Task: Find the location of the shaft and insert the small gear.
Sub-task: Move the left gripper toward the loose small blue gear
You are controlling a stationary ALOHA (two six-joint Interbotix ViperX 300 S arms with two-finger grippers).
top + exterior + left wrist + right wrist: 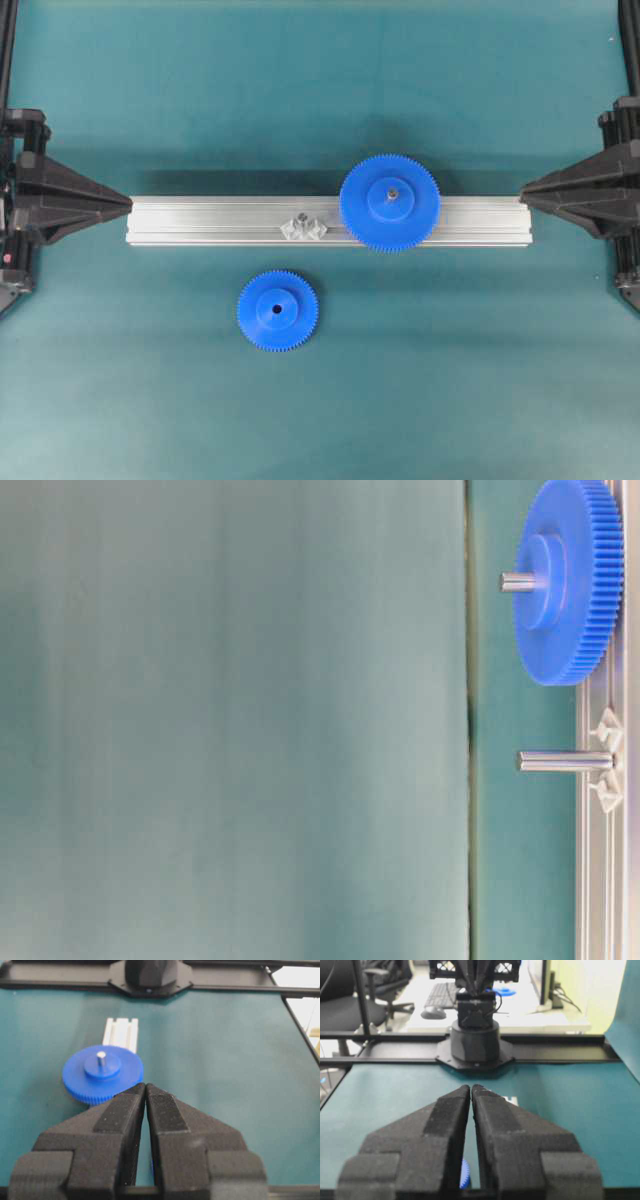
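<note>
The small gear (pixel 277 310), a blue toothed disc with a hub and centre hole, lies flat on the green mat in front of the rail. The shaft (pixel 302 222) is a tiny silvery pin on a faceted metal base on the rail, left of the larger gear; it also shows in the table-level view (pixel 565 762). My left gripper (pixel 128 203) is shut and empty at the rail's left end, also seen in its wrist view (pixel 145 1087). My right gripper (pixel 524 192) is shut and empty at the rail's right end, also seen in its wrist view (pixel 471 1088).
The ribbed aluminium rail (pixel 200 222) lies across the middle of the mat. The larger blue gear (pixel 389 202) sits on its own pin on the rail, and shows in the left wrist view (pixel 102 1077). Black frame bars run along both side edges.
</note>
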